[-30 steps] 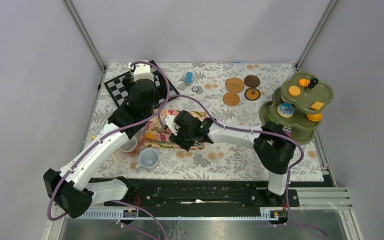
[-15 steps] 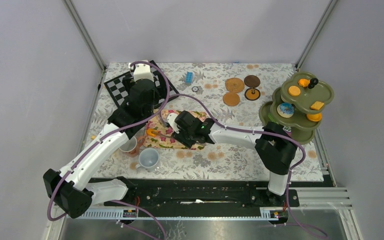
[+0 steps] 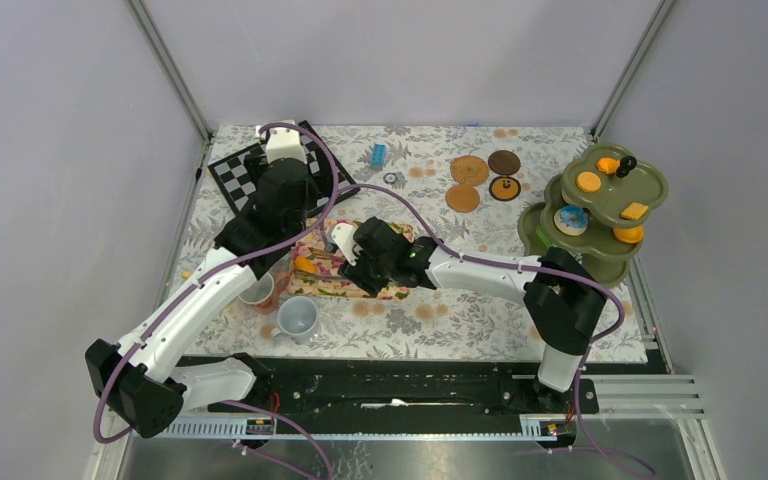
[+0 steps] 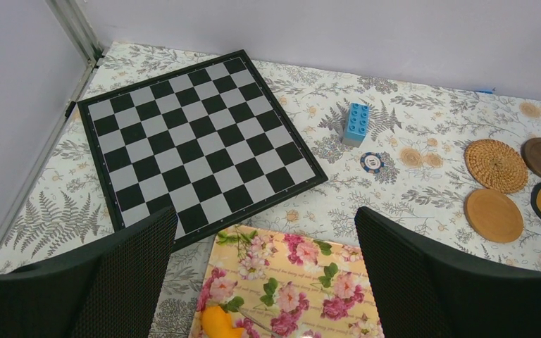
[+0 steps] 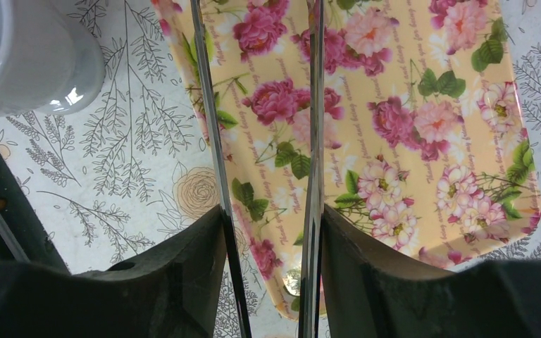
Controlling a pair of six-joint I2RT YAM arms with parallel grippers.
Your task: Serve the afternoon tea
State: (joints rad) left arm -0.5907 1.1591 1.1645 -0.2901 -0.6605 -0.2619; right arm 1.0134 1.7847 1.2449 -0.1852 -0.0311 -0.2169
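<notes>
1. Since the earlier frame, the right arm's fingers (image 5: 204,246) have barely moved over the yellow floral mat (image 5: 408,84). A small orange toy pastry (image 3: 305,265) lies on the mat's left end.
2. The right arm's fingers are clenched on the slim metal tongs (image 5: 211,141). The two blades run out over the mat with nothing between them along the length that shows.
3. The left arm's fingers (image 4: 141,253) stand fully released and empty above the mat's far edge, beside the black-and-white chessboard (image 4: 197,141).
4. Step in hand, as judged: the pastry on the mat is still to be picked up with the tongs. The next move would call for closing the tongs on that pastry, well apart from the green tiered stand (image 3: 650,185) at the right, where more orange and yellow pastries (image 3: 588,182) sit. The blades would have to close gently on it.
5. The grey-blue mug (image 3: 298,318) and the cream mug (image 3: 257,292) stand on the patterned worktop (image 3: 460,320) just near of the mat. Neither is on the round brown coasters (image 3: 469,170), which lie well apart at the far side.
6. Hard to make out:
   - The tong tips are cut off at the top edge of the right wrist view, so their spread cannot be told.
   - The cream mug is partly under the left forearm.
   - A reddish object beside that mug is too hidden to name.
</notes>
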